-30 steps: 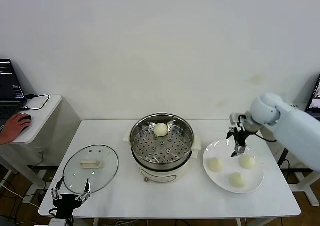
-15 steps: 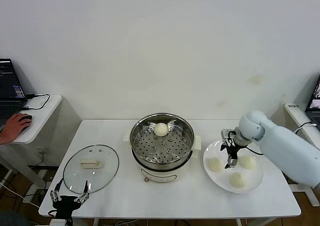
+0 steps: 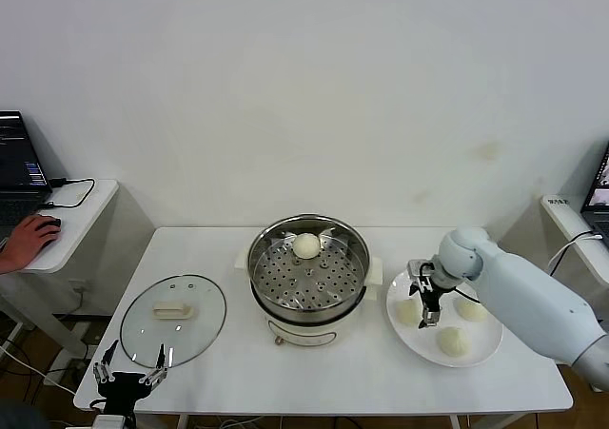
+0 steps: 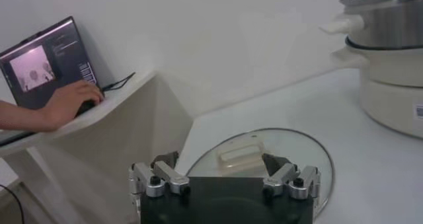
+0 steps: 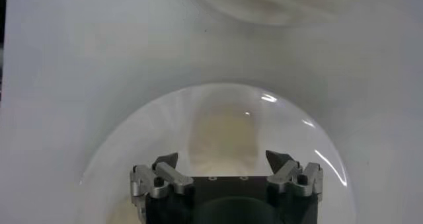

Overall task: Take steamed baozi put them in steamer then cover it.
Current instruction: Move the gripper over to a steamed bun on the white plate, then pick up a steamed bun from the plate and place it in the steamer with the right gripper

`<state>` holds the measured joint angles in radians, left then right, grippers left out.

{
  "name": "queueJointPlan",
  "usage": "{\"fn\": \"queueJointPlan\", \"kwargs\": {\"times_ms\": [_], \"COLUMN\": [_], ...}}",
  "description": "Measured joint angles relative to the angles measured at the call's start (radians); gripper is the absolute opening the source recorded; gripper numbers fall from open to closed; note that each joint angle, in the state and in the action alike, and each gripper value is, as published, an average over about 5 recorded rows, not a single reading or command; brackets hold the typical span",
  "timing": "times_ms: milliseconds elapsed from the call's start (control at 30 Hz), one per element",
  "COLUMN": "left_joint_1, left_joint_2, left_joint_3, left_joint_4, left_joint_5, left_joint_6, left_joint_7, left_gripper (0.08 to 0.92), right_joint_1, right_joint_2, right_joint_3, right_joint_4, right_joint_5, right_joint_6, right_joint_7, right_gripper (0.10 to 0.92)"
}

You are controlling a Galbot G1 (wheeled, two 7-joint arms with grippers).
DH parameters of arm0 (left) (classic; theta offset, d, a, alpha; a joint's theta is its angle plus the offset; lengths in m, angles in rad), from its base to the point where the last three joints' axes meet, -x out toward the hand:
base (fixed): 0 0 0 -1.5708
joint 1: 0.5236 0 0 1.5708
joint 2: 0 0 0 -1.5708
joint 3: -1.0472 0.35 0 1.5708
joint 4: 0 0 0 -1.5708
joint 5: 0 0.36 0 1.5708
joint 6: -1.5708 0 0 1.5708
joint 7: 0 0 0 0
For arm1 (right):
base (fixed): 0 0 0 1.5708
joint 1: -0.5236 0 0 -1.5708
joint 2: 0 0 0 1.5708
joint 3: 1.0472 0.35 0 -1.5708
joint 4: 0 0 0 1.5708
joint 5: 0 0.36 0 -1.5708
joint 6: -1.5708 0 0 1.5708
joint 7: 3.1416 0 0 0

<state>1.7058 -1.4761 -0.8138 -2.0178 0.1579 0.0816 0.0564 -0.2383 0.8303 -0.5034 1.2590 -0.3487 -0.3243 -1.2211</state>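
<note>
The steamer (image 3: 306,275) stands mid-table with one steamed baozi (image 3: 305,245) on its perforated tray. Three more baozi lie on a white plate (image 3: 481,353) to its right: one near the steamer (image 3: 409,312), one farther right (image 3: 470,306), one in front (image 3: 451,340). My right gripper (image 3: 427,305) hangs open low over the one near the steamer. In the right wrist view that baozi (image 5: 221,136) sits just ahead of the open right gripper (image 5: 221,159), untouched. The left gripper (image 3: 128,372) is parked open at the table's front left corner, empty (image 4: 221,162).
A glass lid (image 3: 174,319) with a white handle (image 4: 241,151) lies flat left of the steamer (image 4: 390,53), just beyond the left gripper. A side desk (image 3: 71,210) with a laptop (image 4: 43,63) and a person's hand (image 3: 29,239) stands at the far left.
My right arm has swung left and lowered, bringing its open gripper from higher up over the plate to just above the baozi nearest the steamer. The left arm has barely moved.
</note>
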Motion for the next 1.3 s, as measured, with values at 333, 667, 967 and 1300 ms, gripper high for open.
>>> {"fn": "queueJointPlan", "kwargs": {"times_ms": [333,667,967,1300], "left_joint_1": [0.000,0.001,0.000,-0.010], "left_joint_2": [0.001,-0.002,-0.005,0.000], "left_joint_3": [0.001,0.004,0.007,0.018], "left_joint_4": [0.010,0.010,0.005,-0.003], "left_joint_5": [0.000,0.000,0.000,0.000], "left_joint_6": [-0.002,-0.002,-0.002,-0.002], "left_joint_7": [-0.002,-0.004,-0.005,-0.004], "left_gripper": [0.823,0.823,0.823,0.823], "right_joint_1": [-0.017,-0.016,0.030,0.252], "right_joint_2": [0.012,-0.001,-0.051,-0.131], "right_joint_3": [0.010,0.017,0.006,-0.118], "right_joint_4": [-0.030,-0.022,0.026,0.113], "right_joint_5": [-0.001,0.022,0.068,0.216], "right_joint_6": [0.004,0.001,-0.018,-0.061], "right_joint_7": [0.024,0.028,0.002,-0.053], "right_gripper": [0.813,0.630,0.619,0.619]}}
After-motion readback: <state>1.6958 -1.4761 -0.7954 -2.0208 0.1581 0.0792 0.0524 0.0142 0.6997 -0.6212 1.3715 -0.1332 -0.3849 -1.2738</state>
